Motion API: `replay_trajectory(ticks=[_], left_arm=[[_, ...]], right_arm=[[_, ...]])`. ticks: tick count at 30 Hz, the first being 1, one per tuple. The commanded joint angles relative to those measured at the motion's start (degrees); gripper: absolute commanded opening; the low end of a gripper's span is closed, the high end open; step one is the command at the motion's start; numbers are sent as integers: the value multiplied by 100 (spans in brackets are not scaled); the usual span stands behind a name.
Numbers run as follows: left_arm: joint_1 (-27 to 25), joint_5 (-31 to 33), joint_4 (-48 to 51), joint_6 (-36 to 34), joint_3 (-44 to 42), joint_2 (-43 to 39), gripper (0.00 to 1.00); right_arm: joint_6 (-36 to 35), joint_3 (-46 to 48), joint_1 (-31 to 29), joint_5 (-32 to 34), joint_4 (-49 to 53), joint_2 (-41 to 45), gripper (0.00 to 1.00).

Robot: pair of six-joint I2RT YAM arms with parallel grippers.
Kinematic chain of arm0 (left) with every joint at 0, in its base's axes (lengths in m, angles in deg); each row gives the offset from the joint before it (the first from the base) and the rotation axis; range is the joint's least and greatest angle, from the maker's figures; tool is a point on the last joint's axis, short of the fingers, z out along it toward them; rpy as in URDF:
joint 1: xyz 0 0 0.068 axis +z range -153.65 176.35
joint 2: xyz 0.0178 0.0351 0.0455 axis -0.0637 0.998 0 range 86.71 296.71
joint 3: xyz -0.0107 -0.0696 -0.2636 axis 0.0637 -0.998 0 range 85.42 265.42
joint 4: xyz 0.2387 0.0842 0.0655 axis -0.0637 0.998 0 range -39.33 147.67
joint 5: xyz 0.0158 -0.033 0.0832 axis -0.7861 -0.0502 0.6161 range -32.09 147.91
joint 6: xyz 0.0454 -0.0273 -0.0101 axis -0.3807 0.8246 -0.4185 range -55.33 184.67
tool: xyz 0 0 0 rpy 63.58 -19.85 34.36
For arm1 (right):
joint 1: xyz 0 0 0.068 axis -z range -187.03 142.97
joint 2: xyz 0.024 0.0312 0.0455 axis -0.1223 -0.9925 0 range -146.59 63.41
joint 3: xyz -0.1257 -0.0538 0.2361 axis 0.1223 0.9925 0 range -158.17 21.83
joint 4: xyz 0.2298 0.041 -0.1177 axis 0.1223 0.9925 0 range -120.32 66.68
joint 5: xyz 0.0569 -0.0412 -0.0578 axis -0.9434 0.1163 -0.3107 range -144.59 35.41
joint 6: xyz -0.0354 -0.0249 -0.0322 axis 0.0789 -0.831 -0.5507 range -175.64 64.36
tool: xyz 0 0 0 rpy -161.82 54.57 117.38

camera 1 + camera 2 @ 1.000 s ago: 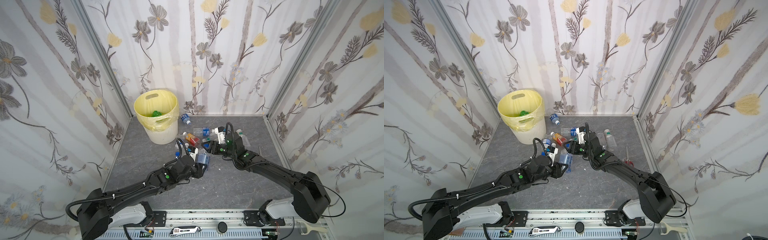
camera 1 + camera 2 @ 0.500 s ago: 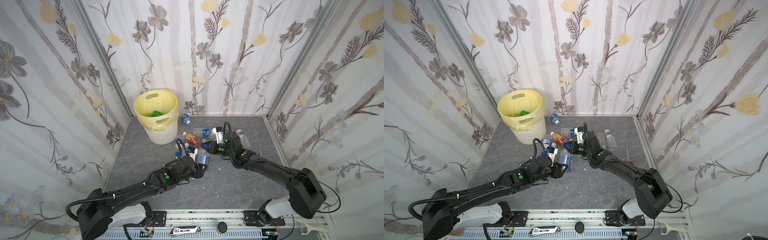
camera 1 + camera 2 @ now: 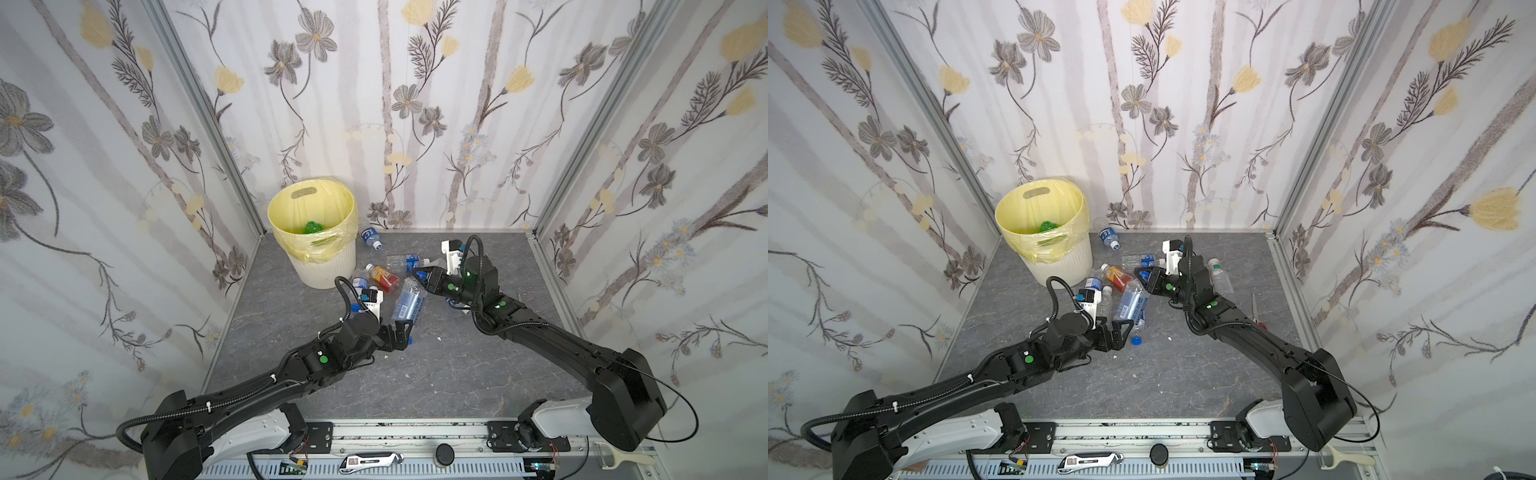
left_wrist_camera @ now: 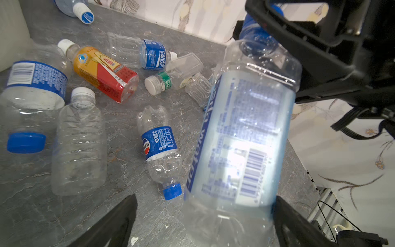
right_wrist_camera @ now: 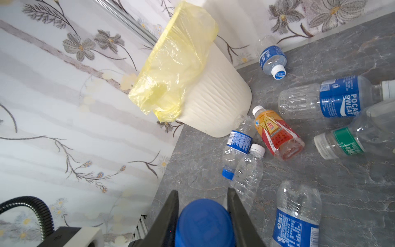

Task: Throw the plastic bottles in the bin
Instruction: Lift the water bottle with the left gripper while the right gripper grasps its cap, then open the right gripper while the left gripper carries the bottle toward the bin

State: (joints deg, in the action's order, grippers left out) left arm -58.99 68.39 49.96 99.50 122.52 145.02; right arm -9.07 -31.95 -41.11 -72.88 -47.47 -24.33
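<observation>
Robot lab test cell, dressed up like a room. What shows it:
- three flat wall panels (image 3: 415,124) in floral wallpaper, joined by bare aluminium corner posts (image 3: 208,120)
- grey marble-look sheet (image 3: 436,374) as the work surface, boxed in by those walls
- slotted aluminium rail (image 3: 415,432) along the front edge, with a black left arm (image 3: 257,390) and right arm (image 3: 561,345) mounted on it on black plates
- loose wires (image 3: 548,451) and a small circuit board (image 3: 297,467) exposed at the rail
- utility knife (image 3: 370,460) and white peeler (image 3: 623,459) lying on the frame
- bag-lined bin (image 3: 328,266) and empty plastic bottles (image 3: 409,303) strewn on the sheet
</observation>
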Motion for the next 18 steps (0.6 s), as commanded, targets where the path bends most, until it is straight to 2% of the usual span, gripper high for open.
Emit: replay_trajectory(ticks=[1, 6, 12, 18], left_arm=[[4, 306, -553, -371, -83, -199, 100], [6, 284, -1402, -660, -302, -294, 100], [8, 549, -1955, -1062, -104, 155, 98], [45, 752, -2357, -1279, -59, 243, 83]], right_arm=[[449, -108, 41, -243, -620, -18, 17], [1021, -68, 104, -503, -1235, -93, 16], [1374, -71, 129, -673, -1612, -155, 16], [1444, -36, 206, -703, -1643, -103, 16]])
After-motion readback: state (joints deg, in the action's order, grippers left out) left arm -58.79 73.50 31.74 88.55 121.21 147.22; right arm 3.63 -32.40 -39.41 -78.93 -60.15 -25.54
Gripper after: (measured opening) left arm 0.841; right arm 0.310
